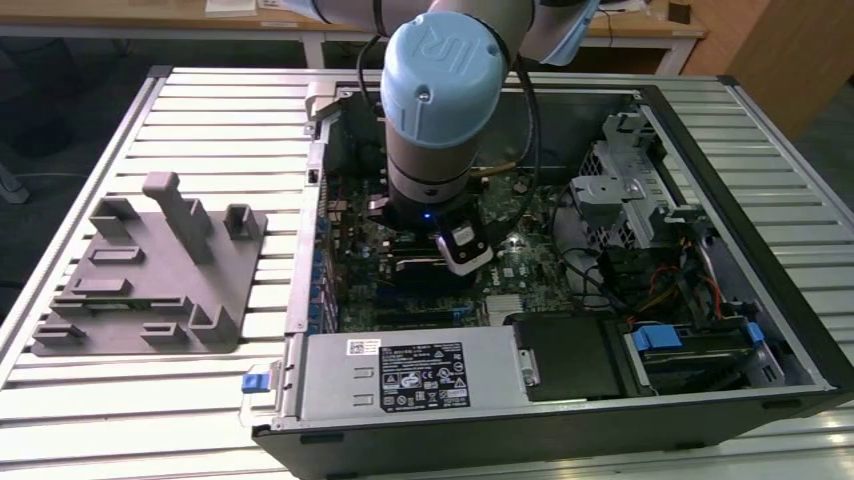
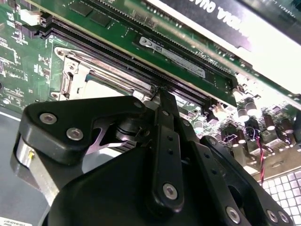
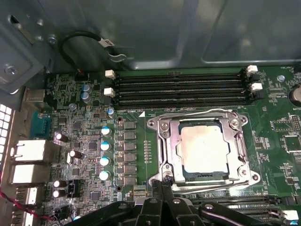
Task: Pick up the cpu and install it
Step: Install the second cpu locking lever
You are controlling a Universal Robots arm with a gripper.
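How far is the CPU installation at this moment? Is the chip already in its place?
Looks done: in the first wrist view the cpu lies flat inside the metal socket frame on the motherboard. In hand: the gripper sits at the frame's edge beside the chip, holding nothing visible. Left: whether the frame is locked cannot be told.

Your exterior view looks down from above and in front on the open computer case (image 1: 747,150), the arm (image 1: 441,110) reaching in. Your first wrist view faces the motherboard (image 3: 84,136) squarely from close. Your second wrist view grazes it obliquely, closer still. Both wrist views share the socket frame (image 3: 162,141) (image 2: 75,75).
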